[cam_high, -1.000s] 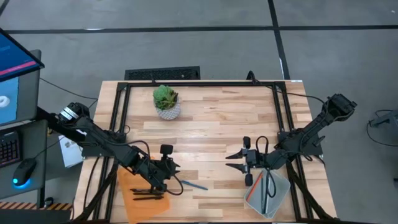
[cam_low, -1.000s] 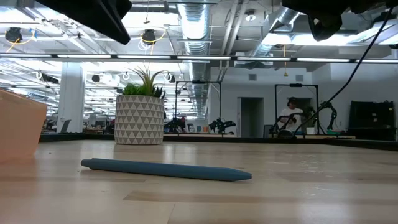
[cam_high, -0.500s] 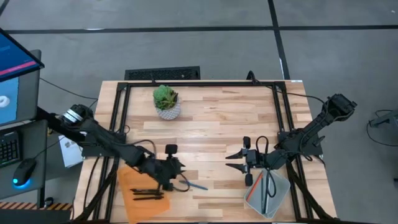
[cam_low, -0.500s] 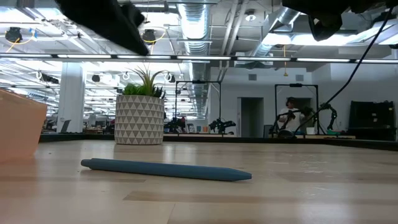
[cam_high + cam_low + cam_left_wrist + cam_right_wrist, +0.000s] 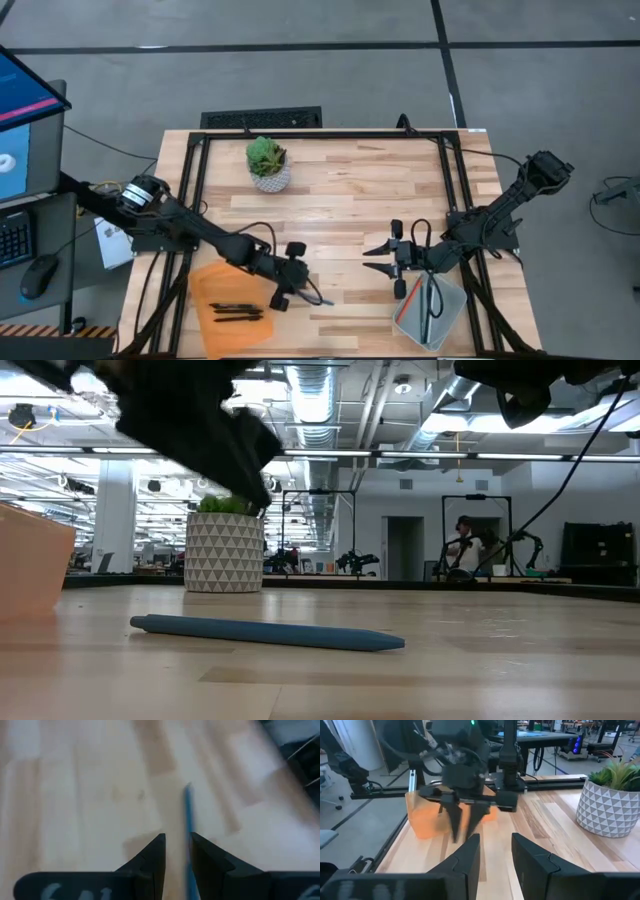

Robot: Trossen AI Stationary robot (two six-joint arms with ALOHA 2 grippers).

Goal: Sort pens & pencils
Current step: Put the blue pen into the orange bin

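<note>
blue pen (image 5: 268, 633) lies flat on the bare table (image 5: 350, 200), near the front edge, just right of the orange tray (image 5: 215, 325). in the high view its long axis runs left to right with a slight slant, the right end a bit nearer the front; in the low view it stretches across the wood with its tapered end at the right. left gripper (image 5: 292, 290) hangs over the pen's left end, and its arm reaches in from the table's left side. in the left wrist view the fingers (image 5: 152, 855) stand a narrow gap apart with the pen seen between them, passing by the inner edge of one finger. whether they touch the pen i cannot tell.

black pens (image 5: 236, 311) lie in the orange tray, roughly parallel, long axes left to right. the clear tray (image 5: 452, 297) at the front right holds thin sticks, too small to tell apart.

right gripper (image 5: 385, 259) waits above the table just left of the clear tray, fingers (image 5: 465, 857) parted and empty, pointing left. a potted plant (image 5: 267, 163) stands at the far left.
</note>
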